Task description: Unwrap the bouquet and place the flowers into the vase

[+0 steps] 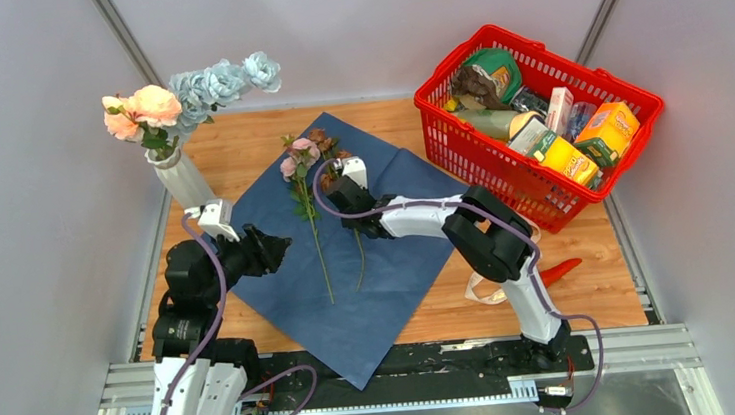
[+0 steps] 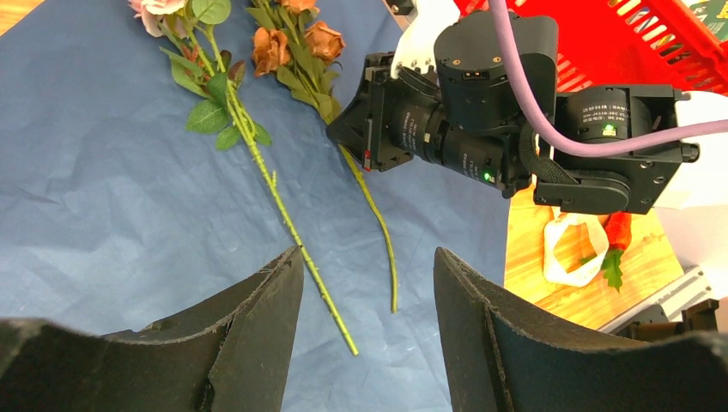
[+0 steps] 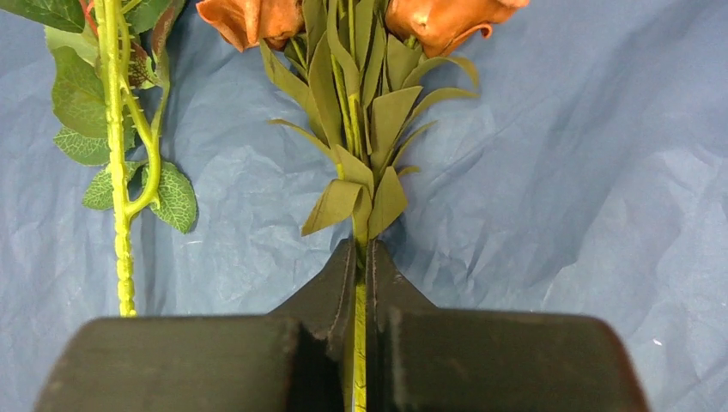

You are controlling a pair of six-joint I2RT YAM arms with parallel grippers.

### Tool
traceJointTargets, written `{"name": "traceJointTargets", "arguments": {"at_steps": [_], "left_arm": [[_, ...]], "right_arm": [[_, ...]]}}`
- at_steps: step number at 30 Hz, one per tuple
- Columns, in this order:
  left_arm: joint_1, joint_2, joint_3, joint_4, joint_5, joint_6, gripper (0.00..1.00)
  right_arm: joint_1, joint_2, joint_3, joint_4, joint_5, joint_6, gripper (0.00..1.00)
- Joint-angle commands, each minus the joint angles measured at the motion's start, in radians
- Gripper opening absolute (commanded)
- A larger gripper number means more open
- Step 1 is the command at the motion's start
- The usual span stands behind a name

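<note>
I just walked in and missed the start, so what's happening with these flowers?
The right gripper is clamped on the brown-flowered stem, which lies on the unwrapped, spread-out blue paper beside a pink-flowered stem. Pink and pale blue flowers already stand in the vase. The left gripper hovers open, holding nothing.

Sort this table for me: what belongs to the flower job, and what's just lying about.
Job: vase, holding pink and blue flowers; brown-flowered stem, pinched in the right gripper; pink-flowered stem lying on the blue paper.
Lying about: red basket of groceries; red chilli.
</note>
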State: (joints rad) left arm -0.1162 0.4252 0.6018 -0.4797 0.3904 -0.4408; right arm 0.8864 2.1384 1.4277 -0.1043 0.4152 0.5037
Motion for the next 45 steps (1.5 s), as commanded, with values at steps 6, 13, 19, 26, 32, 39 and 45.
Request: {"name": "traceJointTargets", "arguments": {"at_steps": [6,13,19,26,32,39,45], "left_arm": [[-0.002,-0.002,0.001,0.027,-0.004,-0.003,0.65],[-0.002,0.043,0.029,0.016,0.076,-0.001,0.66],[-0.003,0.055,0.030,0.082,0.174,-0.062,0.66],[-0.011,0.058,-0.037,0.307,0.248,-0.220,0.66],[-0.077,0.098,-0.111,0.475,0.243,-0.309,0.66],[-0.247,0.152,-0.152,0.725,0.200,-0.352,0.66],[-0.338,0.182,-0.191,0.806,0.134,-0.363,0.66]], "right_arm": [[0.002,-0.107,-0.010,-0.040,0.048,0.022,0.00],[-0.003,-0.293,-0.145,0.011,0.053,0.102,0.00],[-0.001,-0.460,-0.326,0.095,-0.013,0.147,0.00],[0.043,-0.724,-0.571,0.322,-0.162,0.176,0.00],[0.077,-0.909,-0.736,0.492,-0.282,0.217,0.00],[0.118,-0.972,-0.770,0.571,-0.397,0.229,0.00],[0.169,-0.965,-0.744,0.568,-0.398,0.213,0.00]]}}
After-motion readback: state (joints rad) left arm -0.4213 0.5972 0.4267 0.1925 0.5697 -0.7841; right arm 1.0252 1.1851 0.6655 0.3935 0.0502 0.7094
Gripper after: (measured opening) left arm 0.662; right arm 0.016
